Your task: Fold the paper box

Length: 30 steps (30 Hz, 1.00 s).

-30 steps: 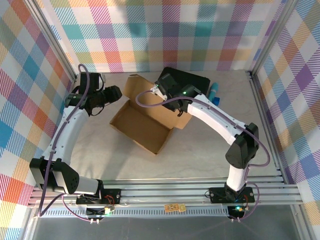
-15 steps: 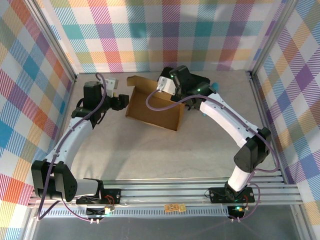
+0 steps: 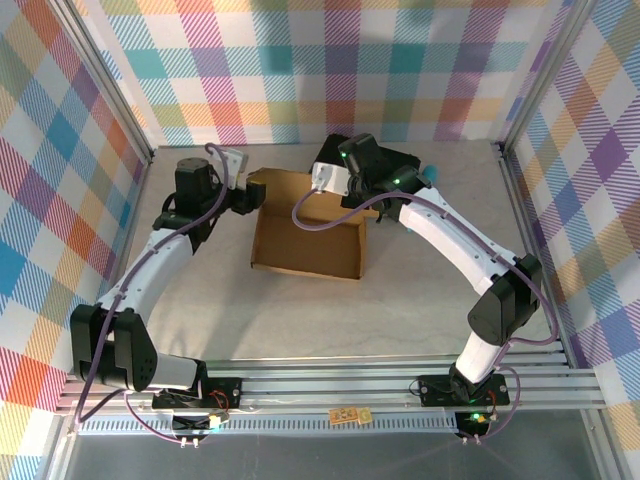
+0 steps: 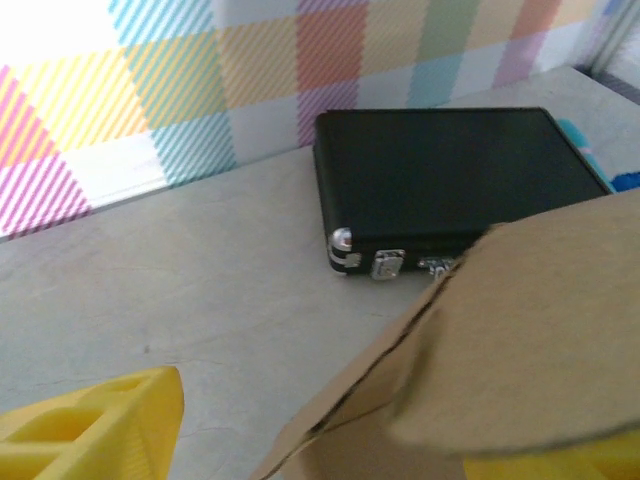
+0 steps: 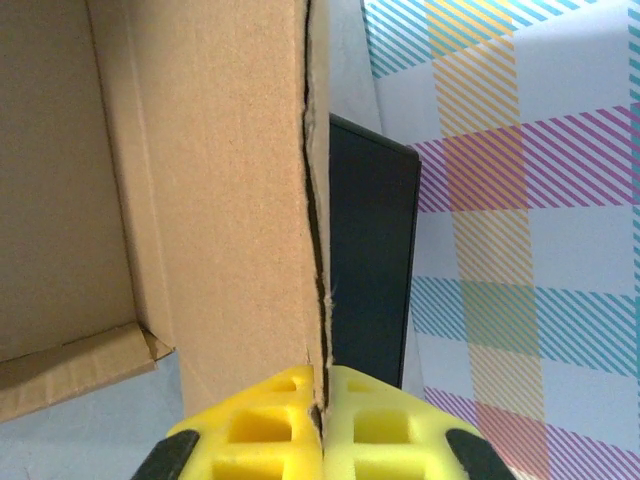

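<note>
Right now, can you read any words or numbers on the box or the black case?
No words or numbers can be read.
The box: plain brown, no print.
The black case: no label shows.
A small yellow tag at the near edge: too small to read.

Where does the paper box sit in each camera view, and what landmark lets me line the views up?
Top external: the paper box lies at mid-table between the two arms, open side up.
Left wrist: one brown flap of it at lower right.
Right wrist: its wall runs down the left half.
Shared landmark: the black case, just beyond the box in every view.
</note>
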Each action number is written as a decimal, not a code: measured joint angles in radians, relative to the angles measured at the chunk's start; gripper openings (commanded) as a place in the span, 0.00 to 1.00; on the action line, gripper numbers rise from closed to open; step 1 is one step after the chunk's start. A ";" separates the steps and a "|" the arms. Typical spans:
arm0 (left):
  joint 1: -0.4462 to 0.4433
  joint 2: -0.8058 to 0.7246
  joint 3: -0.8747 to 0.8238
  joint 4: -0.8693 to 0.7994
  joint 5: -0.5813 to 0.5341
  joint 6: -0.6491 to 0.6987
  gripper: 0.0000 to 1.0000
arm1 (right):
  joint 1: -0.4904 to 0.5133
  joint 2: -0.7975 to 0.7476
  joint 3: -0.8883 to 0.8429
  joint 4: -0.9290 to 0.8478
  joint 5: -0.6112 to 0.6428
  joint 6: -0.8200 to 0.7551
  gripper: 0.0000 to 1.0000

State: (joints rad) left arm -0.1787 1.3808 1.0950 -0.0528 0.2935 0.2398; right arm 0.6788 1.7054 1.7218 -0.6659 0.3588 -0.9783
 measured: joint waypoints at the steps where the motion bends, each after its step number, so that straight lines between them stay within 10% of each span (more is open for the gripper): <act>1: -0.007 0.007 0.003 0.000 0.002 0.010 0.65 | 0.000 0.000 0.000 0.000 -0.002 0.000 0.00; 22: -0.124 0.111 0.137 -0.138 -0.183 0.033 0.00 | -0.002 0.047 0.050 -0.012 0.015 0.015 0.00; 30: -0.165 0.174 0.197 -0.183 -0.343 -0.117 0.00 | 0.024 0.114 0.132 -0.070 0.065 0.110 0.00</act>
State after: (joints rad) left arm -0.3439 1.5547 1.2919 -0.2363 -0.0498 0.1226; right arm 0.7029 1.8194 1.8542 -0.7357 0.4240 -0.8684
